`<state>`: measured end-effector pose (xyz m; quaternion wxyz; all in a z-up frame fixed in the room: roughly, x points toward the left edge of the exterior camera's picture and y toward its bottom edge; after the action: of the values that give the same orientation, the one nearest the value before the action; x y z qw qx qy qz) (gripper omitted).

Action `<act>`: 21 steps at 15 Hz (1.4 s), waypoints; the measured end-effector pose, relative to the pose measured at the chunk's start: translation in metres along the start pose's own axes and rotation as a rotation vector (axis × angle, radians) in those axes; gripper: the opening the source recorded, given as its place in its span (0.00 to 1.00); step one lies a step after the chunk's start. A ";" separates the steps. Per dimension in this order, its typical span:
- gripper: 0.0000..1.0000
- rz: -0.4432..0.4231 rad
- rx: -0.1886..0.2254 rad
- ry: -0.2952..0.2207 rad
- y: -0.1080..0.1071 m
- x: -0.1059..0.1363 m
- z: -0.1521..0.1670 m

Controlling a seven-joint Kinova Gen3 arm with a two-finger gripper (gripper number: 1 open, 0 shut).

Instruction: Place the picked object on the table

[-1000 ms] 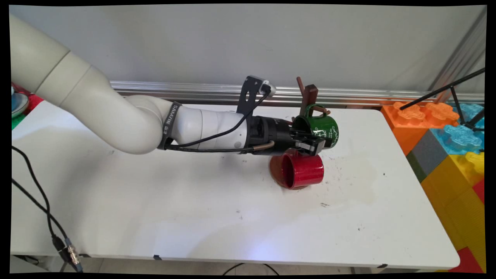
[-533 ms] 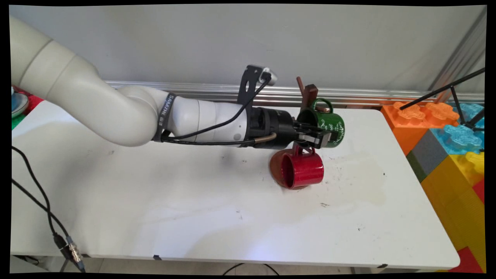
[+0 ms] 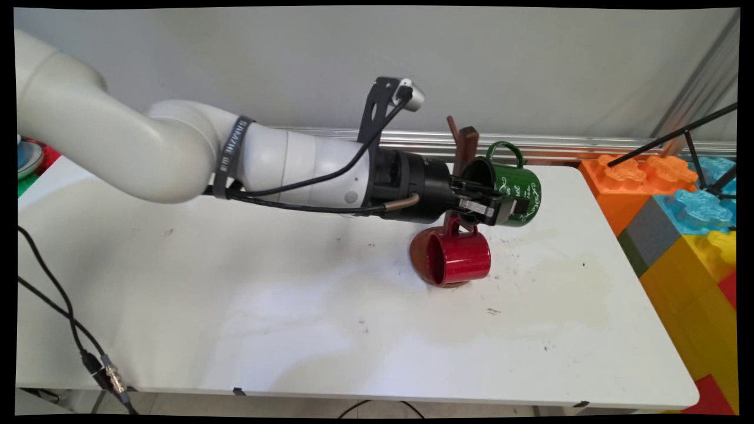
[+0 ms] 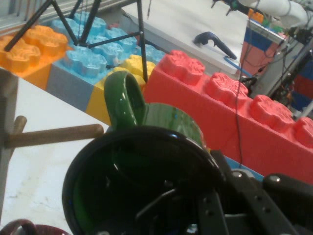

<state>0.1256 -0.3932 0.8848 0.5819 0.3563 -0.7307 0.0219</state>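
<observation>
Main view, item one: my black two-finger gripper (image 3: 499,207), reaching in level from nine o'clock, is clamped on the rim of a glossy green ceramic mug with white script (image 3: 511,189), one finger inside the mouth and one outside on the wall. I log the mug as held on its side in the air, mouth toward nine o'clock and handle loop at twelve, just to the three o'clock side of a dark brown wooden mug rack with pegs (image 3: 467,142). Item two: a shiny red ceramic mug (image 3: 458,258) hangs by its handle from a lower peg of that rack, at six o'clock of the gripper, with its mouth toward nine o'clock. Item three: the white table (image 3: 294,306), scuffed and faintly stained. Item four: large orange, blue and yellow plastic building blocks (image 3: 677,218) at three o'clock, beyond the table's edge. Hand view: the green mug fills the lower centre, with its dark interior facing me and its handle at twelve o'clock. A light wooden peg (image 4: 54,135) juts in from nine o'clock, close to the rim; I cannot tell whether they touch. A long red plastic block (image 4: 234,107) lies behind.
</observation>
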 end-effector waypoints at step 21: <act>0.00 0.256 -0.019 -0.345 0.010 0.041 -0.107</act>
<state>0.2068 -0.3583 0.9587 0.4439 0.2537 -0.8590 0.0272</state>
